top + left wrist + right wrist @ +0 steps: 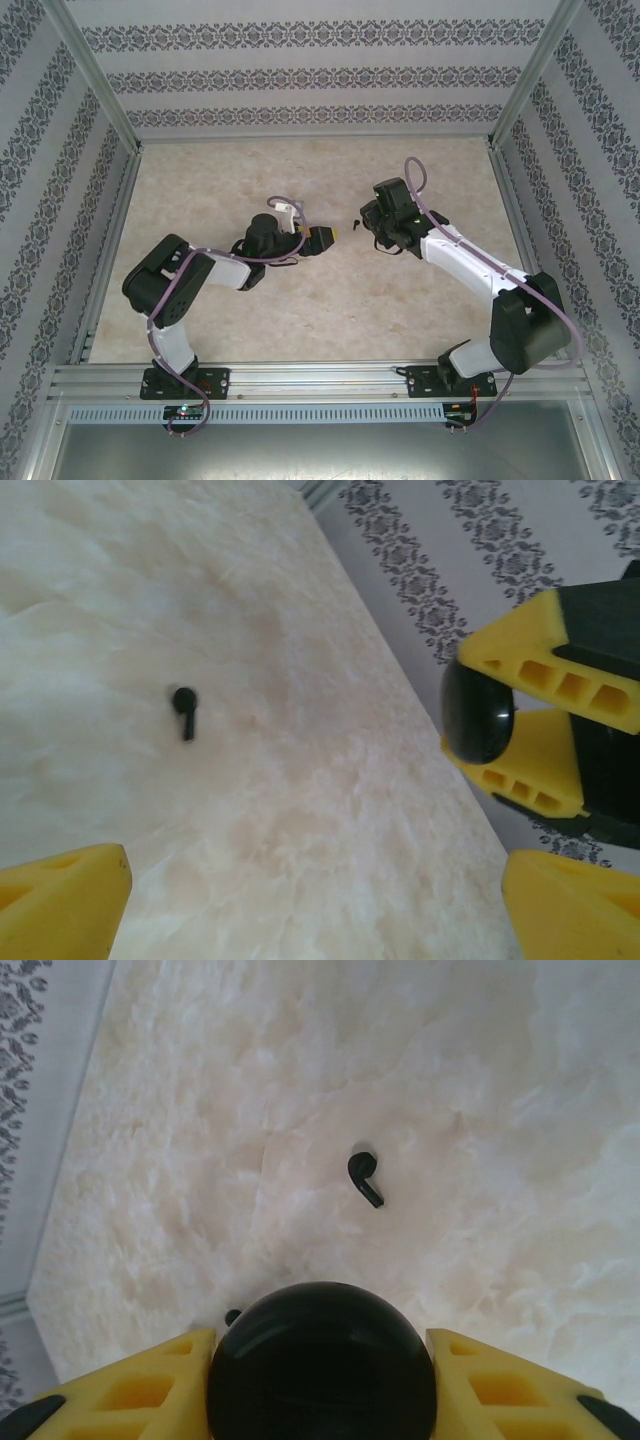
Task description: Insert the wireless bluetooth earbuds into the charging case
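Observation:
One black earbud point(365, 1178) lies on the pale marble table top, seen too in the left wrist view point(184, 710) and as a dark speck between the two arms point(355, 224). My right gripper point(322, 1380) is shut on the round black charging case point(322, 1360), its yellow fingers point(150, 1385) pressing both sides; the case point(478, 712) hangs above the table. A small dark bit point(232, 1317) peeks out at the case's left edge; I cannot tell what it is. My left gripper point(315, 920) point(328, 238) stands open with nothing between its fingers, short of the earbud.
The table point(300, 320) is bounded by patterned walls point(300, 80) at the back and sides, with an aluminium rail point(320, 375) along the near edge. The right gripper point(378, 225) faces the left one across a narrow gap.

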